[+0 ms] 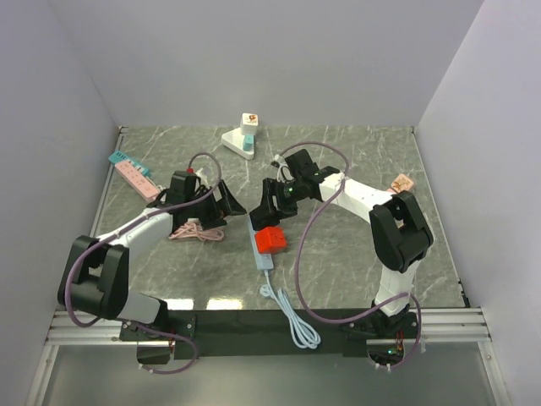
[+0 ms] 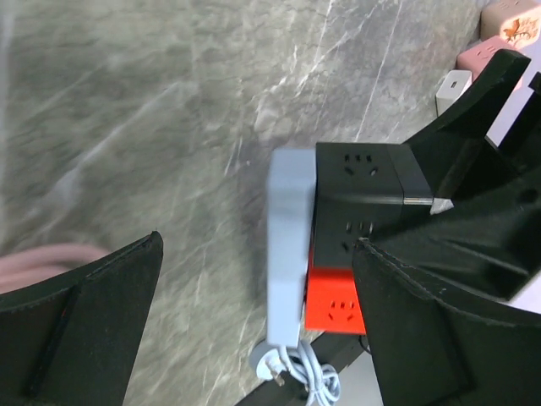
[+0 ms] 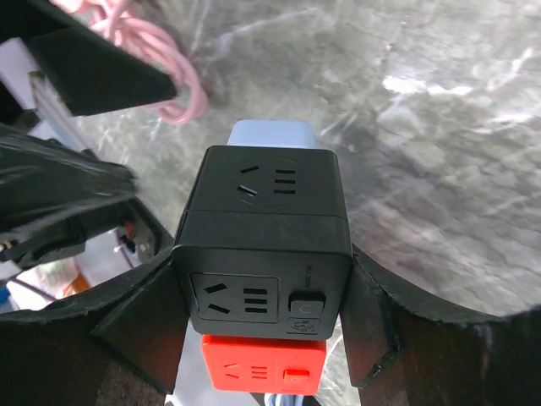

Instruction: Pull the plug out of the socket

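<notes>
Two cube adaptors sit on the pale blue power strip (image 1: 264, 254), which lies on the marble table (image 1: 355, 152) between the arms. Nearest the bases, the strip's white cable (image 1: 292, 317) curls towards the table's near edge. Next along the strip comes the red cube (image 1: 271, 240), and just beyond it, touching it, the black plug cube (image 3: 266, 241), seated upright on the strip with one socket face up and another, with a switch, facing the right wrist camera.

The right gripper (image 3: 264, 309) is closed on the black plug cube: its two fingers (image 3: 372, 326) press flat against the cube's opposite sides. The red cube lies just below them.

The left gripper (image 1: 223, 205) hovers just left of the strip with its jaws spread wide and nothing held between them; in the left wrist view one finger (image 2: 93, 326) is well clear of the strip while the other is beside the cubes.

A coil of pink cable (image 1: 196, 232) lies under the left arm. Farther back on the left is a pink power strip (image 1: 138, 179). On the right, beside the right arm, sits a small pinkish cube (image 1: 402, 183). At the far edge stands a white socket base (image 1: 237, 140) with a small cube (image 1: 249, 123) on top.
</notes>
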Controlling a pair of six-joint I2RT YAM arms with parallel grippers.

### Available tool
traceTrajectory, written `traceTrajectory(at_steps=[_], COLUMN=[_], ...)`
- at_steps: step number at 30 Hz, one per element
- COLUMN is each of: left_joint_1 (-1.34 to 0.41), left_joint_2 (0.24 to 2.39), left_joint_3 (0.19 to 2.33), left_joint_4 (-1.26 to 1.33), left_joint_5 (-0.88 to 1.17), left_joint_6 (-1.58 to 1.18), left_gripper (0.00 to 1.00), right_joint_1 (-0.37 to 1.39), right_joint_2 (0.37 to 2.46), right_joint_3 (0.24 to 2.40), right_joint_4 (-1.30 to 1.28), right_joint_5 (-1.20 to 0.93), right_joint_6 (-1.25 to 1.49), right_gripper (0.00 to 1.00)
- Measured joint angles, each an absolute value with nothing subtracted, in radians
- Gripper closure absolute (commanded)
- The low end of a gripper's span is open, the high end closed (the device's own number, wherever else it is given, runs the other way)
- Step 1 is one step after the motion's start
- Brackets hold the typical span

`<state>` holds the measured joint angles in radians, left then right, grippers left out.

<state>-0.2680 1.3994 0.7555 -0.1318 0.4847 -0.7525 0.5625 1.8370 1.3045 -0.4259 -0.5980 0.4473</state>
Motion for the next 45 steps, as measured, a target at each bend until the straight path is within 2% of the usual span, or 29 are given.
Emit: traceTrajectory(at_steps=[5,10,16,23,27,37,40,41,43,44,45], left_joint_1=[-0.313,-0.342,-0.390,-0.424,-0.459,-0.556,-0.591,-0.601,-0.625,-0.631,-0.633], left_joint_2=[1.440,1.438,1.366,1.283,1.352,1.550,1.591,1.605,1.634,1.644,1.649], left_joint_3=[0.759,0.731,0.647,0.570,0.575,0.680,0.706,0.714,0.735,0.740,0.746], left_joint_4=[-0.101,-0.061,-0.043,0.048,0.073,0.078,0.102,0.105,0.101,0.101,0.099], left_joint_5=[0.458,0.427,0.395,0.395,0.392,0.346,0.347,0.346,0.331,0.323,0.311], left_joint_6=[-0.777,-0.802,-0.810,-0.802,-0.762,-0.693,-0.695,-0.698,-0.696,-0.698,-0.719], left_gripper=[0.01,0.07,0.08,0.14,0.19,0.20,0.35,0.45,0.57,0.77,0.87], right_joint_1=[0.547,0.529,0.514,0.488,0.483,0.471,0.457,0.453,0.445,0.440,0.434], right_joint_2=[1.850,1.861,1.963,2.074,2.075,2.077,2.076,2.076,2.076,2.076,2.076], right_joint_3=[1.303,1.313,1.447,1.566,1.570,1.544,1.523,1.517,1.511,1.510,1.511], right_joint_4=[-0.397,-0.397,-0.476,-0.558,-0.570,-0.537,-0.504,-0.492,-0.472,-0.468,-0.467], right_joint_5=[-0.650,-0.612,-0.538,-0.532,-0.538,-0.587,-0.615,-0.623,-0.629,-0.629,-0.627], right_joint_6=[0.453,0.503,0.579,0.629,0.634,0.637,0.646,0.651,0.648,0.645,0.641], right_gripper=[1.00,1.00,1.00,1.00,1.00,1.00,1.00,1.00,1.00,1.00,1.00])
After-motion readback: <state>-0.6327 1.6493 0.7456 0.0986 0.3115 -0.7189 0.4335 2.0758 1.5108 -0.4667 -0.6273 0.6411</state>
